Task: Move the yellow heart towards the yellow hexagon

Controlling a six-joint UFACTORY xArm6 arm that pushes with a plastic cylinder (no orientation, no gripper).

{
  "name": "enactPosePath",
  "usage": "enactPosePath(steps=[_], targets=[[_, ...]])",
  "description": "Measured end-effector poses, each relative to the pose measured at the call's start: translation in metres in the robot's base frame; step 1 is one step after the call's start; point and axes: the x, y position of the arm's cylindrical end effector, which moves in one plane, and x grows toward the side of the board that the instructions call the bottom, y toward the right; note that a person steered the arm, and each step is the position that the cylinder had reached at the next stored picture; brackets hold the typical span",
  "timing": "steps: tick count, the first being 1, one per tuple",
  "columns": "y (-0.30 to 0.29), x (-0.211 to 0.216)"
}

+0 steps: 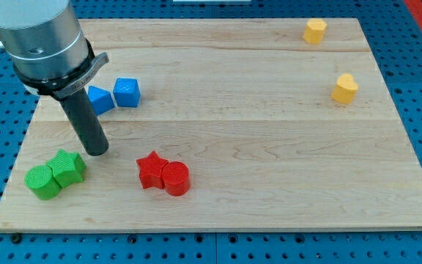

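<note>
The yellow heart (345, 88) lies near the view's right edge of the wooden board. The yellow hexagon (314, 31) sits at the view's top right, above and a little left of the heart, apart from it. My tip (97, 152) rests on the board at the view's left, far from both yellow blocks. It stands just above and right of the green blocks and below the blue blocks.
A blue wedge-like block (100, 99) and a blue cube (127, 92) sit side by side at the upper left. A green star (67, 167) touches a green cylinder (43, 182) at the lower left. A red star (152, 169) touches a red cylinder (175, 178).
</note>
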Motion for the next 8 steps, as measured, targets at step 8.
enactPosePath(steps=[8], targets=[[0.278, -0.037]])
